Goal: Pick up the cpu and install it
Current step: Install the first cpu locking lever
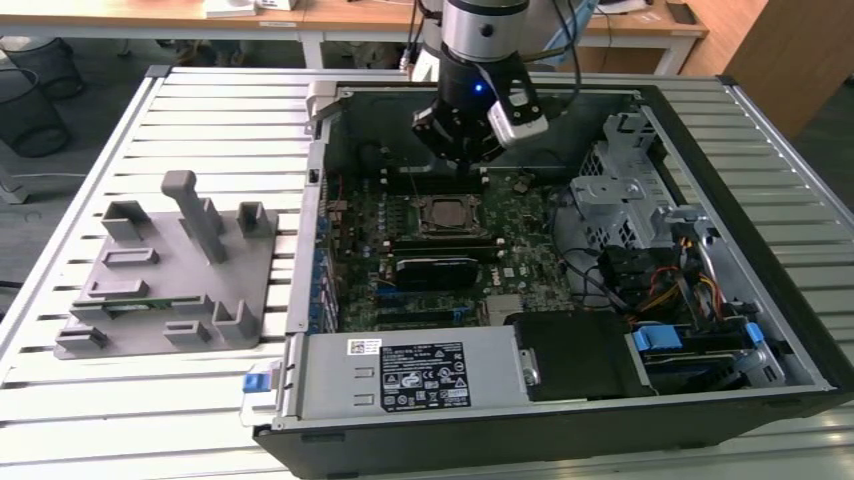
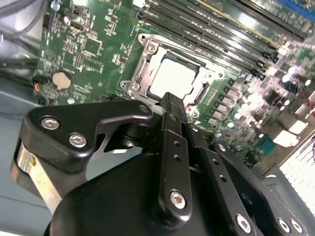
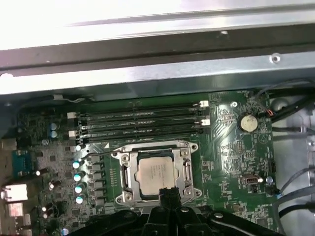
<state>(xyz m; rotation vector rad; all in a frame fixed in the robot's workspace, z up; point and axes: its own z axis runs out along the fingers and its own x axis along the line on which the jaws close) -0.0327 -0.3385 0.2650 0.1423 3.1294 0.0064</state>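
The cpu lies flat in the socket frame on the green motherboard inside the open computer case. Its silver top faces up in both wrist views. The socket frame surrounds it, and the load plate looks lowered. My gripper hangs above the board, just behind the socket in the exterior view. Its black fingers are pressed together with nothing between them in the second wrist view and in the first wrist view. The fingertips stand close over the edge of the socket.
A black heatsink block lies on the board in front of the socket. Memory slots run beside it. A metal drive cage and cables fill the case's right. A grey fixture stands on the slatted table at the exterior view's left.
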